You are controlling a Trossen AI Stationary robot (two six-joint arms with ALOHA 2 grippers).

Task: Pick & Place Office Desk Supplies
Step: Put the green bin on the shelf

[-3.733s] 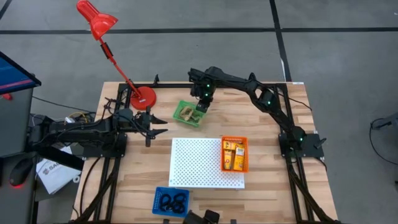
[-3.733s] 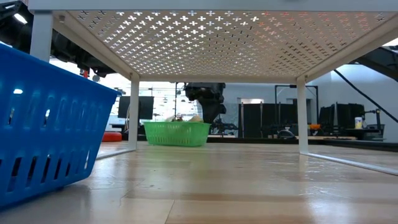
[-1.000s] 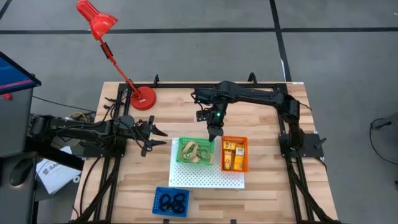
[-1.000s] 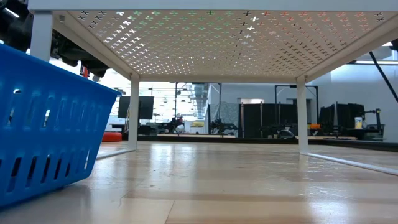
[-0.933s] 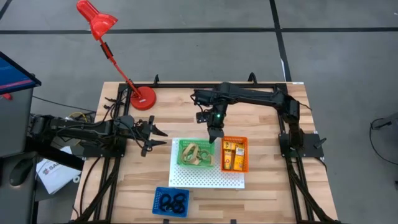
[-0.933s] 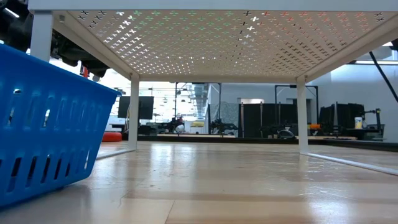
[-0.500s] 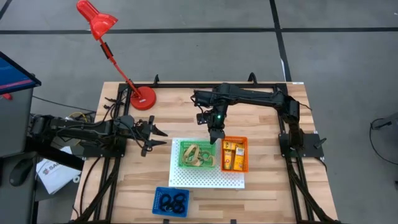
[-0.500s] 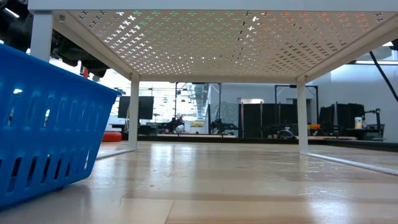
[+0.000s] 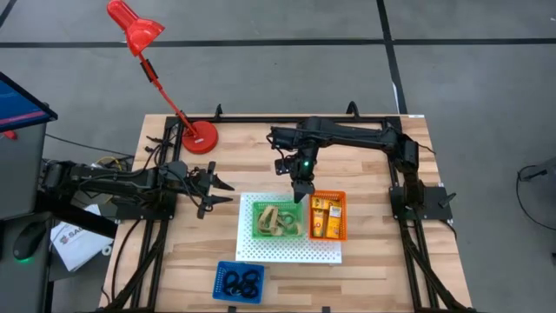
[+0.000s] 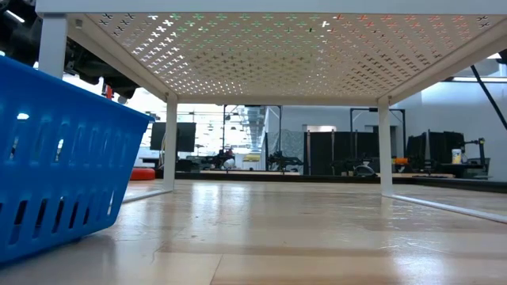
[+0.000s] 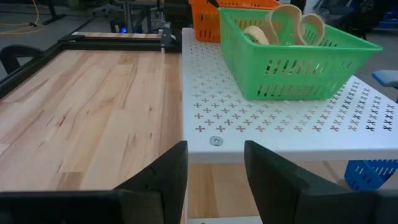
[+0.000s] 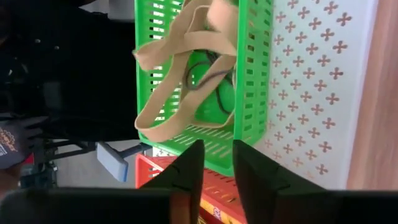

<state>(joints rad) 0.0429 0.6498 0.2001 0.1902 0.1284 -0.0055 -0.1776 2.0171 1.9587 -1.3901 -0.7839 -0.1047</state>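
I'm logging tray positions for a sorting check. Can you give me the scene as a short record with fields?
surface: wooden table with a white perforated board standing on it
green tray: on the board, holding tan rubber-band loops
orange tray: on the board, beside the green tray, holding yellow-orange blocks
blue tray: on the table off the board, holding black loops
right hand: at the green tray's rim, fingers slightly apart, holding nothing
left hand: open, waiting at the table's left side
other: red desk lamp
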